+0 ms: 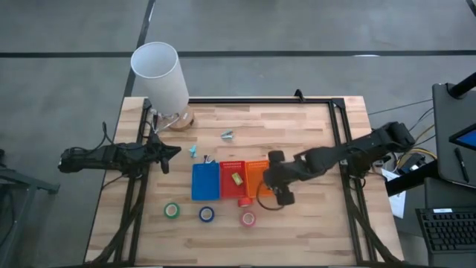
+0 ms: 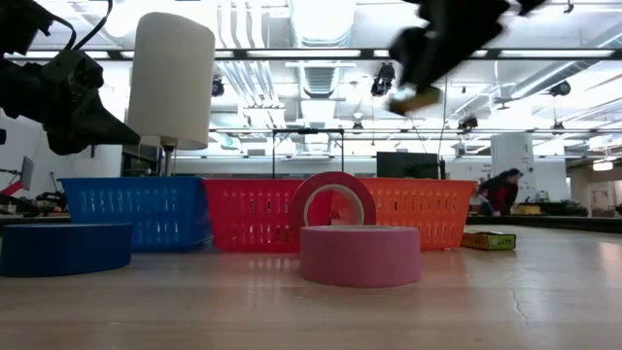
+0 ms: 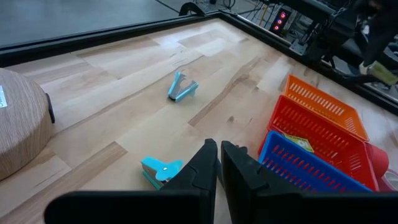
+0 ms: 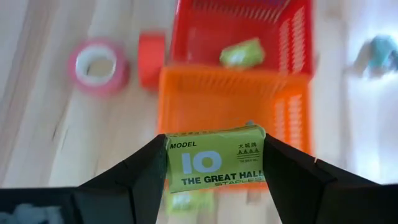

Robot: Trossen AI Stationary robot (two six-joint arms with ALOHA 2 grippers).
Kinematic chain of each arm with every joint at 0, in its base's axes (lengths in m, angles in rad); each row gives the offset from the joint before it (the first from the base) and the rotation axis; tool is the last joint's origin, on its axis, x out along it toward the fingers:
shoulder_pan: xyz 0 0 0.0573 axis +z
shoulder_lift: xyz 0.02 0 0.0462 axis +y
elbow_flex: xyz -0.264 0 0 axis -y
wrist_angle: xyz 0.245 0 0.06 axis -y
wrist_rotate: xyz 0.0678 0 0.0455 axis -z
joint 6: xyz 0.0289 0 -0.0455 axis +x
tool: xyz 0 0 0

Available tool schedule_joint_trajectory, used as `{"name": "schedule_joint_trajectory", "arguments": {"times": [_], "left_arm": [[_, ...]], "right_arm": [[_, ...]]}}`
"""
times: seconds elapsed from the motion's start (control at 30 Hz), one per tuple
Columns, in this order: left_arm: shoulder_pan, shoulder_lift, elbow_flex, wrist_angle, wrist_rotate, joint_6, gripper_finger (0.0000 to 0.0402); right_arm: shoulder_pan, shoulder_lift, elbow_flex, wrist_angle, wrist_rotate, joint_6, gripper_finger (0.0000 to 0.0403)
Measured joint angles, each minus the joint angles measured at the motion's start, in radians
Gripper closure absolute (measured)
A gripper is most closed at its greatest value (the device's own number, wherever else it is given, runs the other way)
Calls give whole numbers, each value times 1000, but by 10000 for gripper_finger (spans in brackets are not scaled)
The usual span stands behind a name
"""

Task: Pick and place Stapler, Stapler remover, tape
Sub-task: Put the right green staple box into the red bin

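My right gripper [image 4: 214,155] is shut on a yellow-green staple box [image 4: 214,165] above the orange basket [image 1: 256,177]; it shows high up in the low view [image 2: 416,92]. A red basket [image 1: 232,179] holds another yellow-green box [image 4: 242,53], and a blue basket [image 1: 206,181] stands beside it. Green [image 1: 172,211], blue [image 1: 207,214] and pink [image 1: 248,219] tape rolls lie flat near the front edge; a red roll [image 1: 244,202] stands on its rim. Two small teal tools [image 3: 182,89] [image 3: 160,171] lie on the table. My left gripper [image 3: 217,165] is shut and empty at the table's left, near the nearer teal tool. My right gripper pinches the staple box between its two fingers by its two short ends [image 4: 171,165], with the printed face toward the wrist camera. The fingers [image 4: 286,171] come from above, pointing down. The box is lifted clear and level over the orange basket.
A white cylinder lamp [image 1: 160,74] on a round wooden base [image 1: 178,119] stands at the far left. A black frame [image 1: 338,119] runs along the table's far and side edges. Bare wood lies at the far middle and at the near right.
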Motion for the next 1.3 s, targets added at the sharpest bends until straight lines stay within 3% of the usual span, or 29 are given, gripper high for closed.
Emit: {"name": "schedule_joint_trajectory", "arguments": {"times": [0.57, 0.73, 1.0, 1.3], "left_arm": [[0, 0, 0, 0, 0, 0, 376], [0, 0, 0, 0, 0, 0, 376], [0, 0, 0, 0, 0, 0, 376], [0, 0, 0, 0, 0, 0, 376]], "right_arm": [[-131, 441, 403, 27, -9, -268, 166], [-137, 547, 481, -45, -59, -330, 163], [-137, 626, 523, -127, -61, -414, 171], [-137, 624, 521, -118, -61, -461, 149]]}}
